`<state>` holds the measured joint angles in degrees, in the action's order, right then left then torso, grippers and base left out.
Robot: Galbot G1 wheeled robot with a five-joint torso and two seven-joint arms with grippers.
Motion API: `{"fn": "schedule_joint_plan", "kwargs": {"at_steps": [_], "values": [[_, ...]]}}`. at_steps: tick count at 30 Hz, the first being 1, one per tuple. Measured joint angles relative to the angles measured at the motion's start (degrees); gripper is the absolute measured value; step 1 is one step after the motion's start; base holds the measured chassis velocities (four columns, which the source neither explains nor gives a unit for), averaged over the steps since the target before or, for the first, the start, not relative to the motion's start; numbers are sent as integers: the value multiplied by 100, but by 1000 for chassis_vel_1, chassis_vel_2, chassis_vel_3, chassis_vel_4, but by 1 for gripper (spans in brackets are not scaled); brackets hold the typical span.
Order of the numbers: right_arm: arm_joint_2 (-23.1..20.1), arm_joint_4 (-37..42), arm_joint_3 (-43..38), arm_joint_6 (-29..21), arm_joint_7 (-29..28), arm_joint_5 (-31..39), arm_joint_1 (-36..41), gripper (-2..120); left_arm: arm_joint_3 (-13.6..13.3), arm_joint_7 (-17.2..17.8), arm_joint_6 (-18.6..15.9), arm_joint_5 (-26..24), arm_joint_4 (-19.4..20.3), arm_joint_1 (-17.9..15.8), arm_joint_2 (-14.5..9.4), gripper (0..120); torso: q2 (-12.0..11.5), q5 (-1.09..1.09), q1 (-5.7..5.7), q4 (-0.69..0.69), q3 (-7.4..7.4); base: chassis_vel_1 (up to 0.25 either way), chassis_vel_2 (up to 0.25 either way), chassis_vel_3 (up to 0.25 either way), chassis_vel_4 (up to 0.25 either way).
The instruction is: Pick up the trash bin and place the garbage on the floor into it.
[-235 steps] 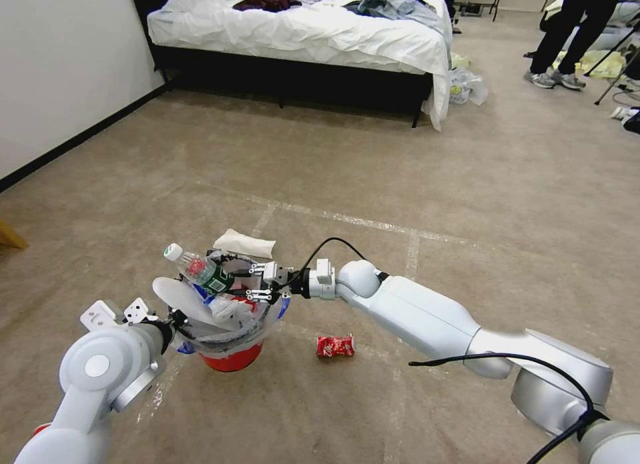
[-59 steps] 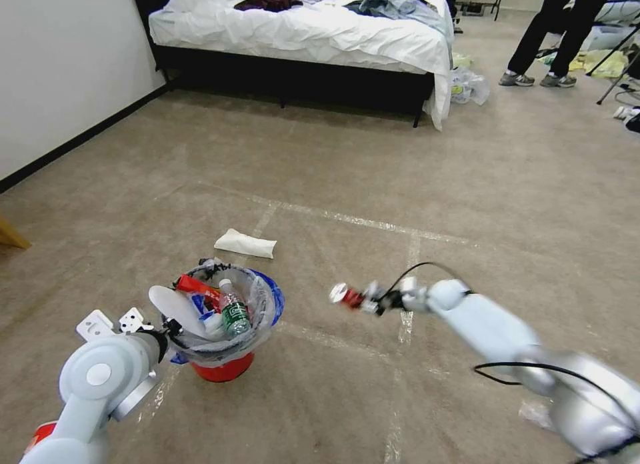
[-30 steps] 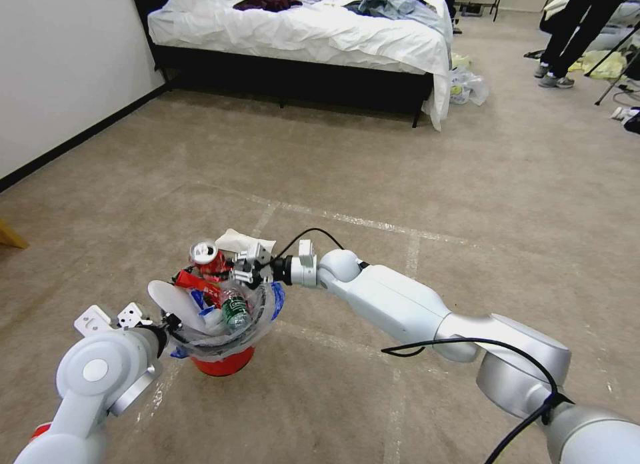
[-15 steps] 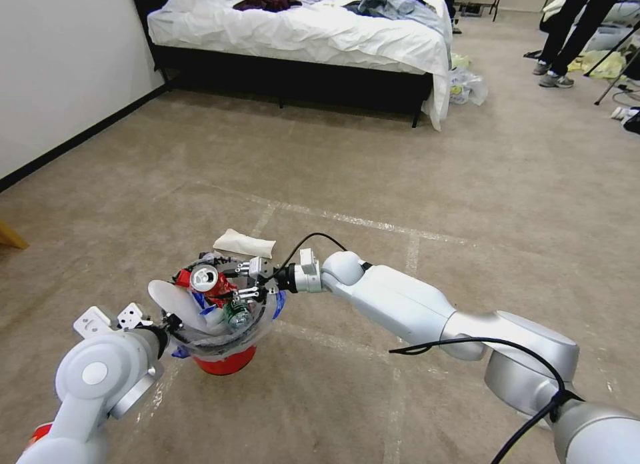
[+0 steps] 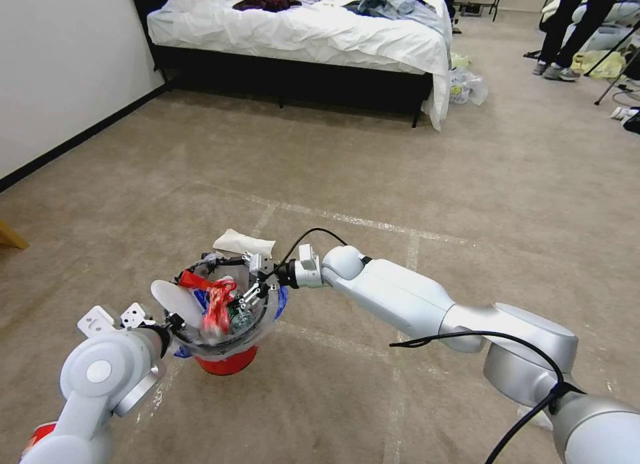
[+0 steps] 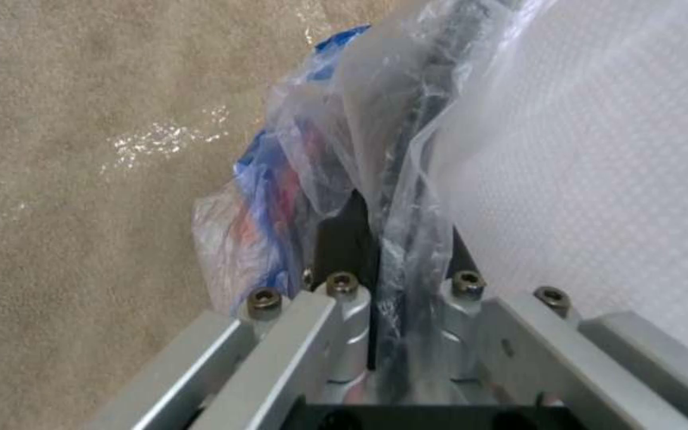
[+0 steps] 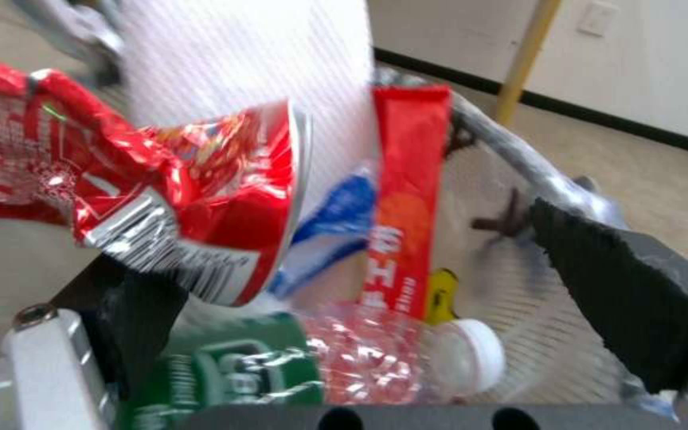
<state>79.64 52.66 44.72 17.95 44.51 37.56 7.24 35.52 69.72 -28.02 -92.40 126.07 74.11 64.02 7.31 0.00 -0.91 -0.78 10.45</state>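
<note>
Jaws, left gripper (image 6: 376, 334): closed on the rim and clear bag of the trash bin (image 5: 227, 359); left wrist view shows plastic and black rim pinched between the 2 jaws.
Jaws, right gripper (image 5: 250, 279): spread apart over the bin mouth, gripping nothing; right wrist view shows 2 black pads wide apart w/ the crushed red can (image 7: 161, 197) loose between them.
Bin: red, held up by its near-left rim just above the floor (image 5: 333, 184), lower left of head view.
Head view extras: whole right arm reaching in from the right, forearm roughly level, wrist angled down into the bin; left arm bent at lower left, wrist against the bin rim; white slipper (image 5: 243, 243) lying on carpet just beyond the bin; bed (image 5: 300, 31) at the far wall.
Right wrist view extras: bin contents close up — clear bottle (image 7: 344, 358) w/ green label and white cap lying at the bottom, long red snack packet (image 7: 404, 197) upright against the liner, white slipper sole (image 7: 233, 65) behind.
Left wrist view extras: blue bag handle (image 6: 269, 179) bunched beside the jaws, tape glints on carpet.
Crushed can in head view: blurred red streak (image 5: 217, 307) inside the bin.
</note>
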Motion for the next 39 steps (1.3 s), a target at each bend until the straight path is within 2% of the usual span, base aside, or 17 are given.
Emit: {"fn": "schedule_joint_plan", "kwargs": {"at_steps": [15, 21, 39], "values": [[146, -161, 18, -168, -723, -282, -114, 100, -9, 5, -22, -18, 147, 90, -17, 4, 0, 0, 0, 0, 0, 0, 0, 0, 0], [392, -248, 91, -268, -1015, -264, -181, 100, -47, 4, -64, 16, 211, 174, 19, 4, 0, -1, 0, 1, 0, 0, 0, 0, 0], [812, -845, 222, -276, -1172, -527, -349, 100, -86, -9, -74, -13, 244, 144, -28, 4, 0, -1, 0, 0, 0, 0, 0, 0, 0]]}}
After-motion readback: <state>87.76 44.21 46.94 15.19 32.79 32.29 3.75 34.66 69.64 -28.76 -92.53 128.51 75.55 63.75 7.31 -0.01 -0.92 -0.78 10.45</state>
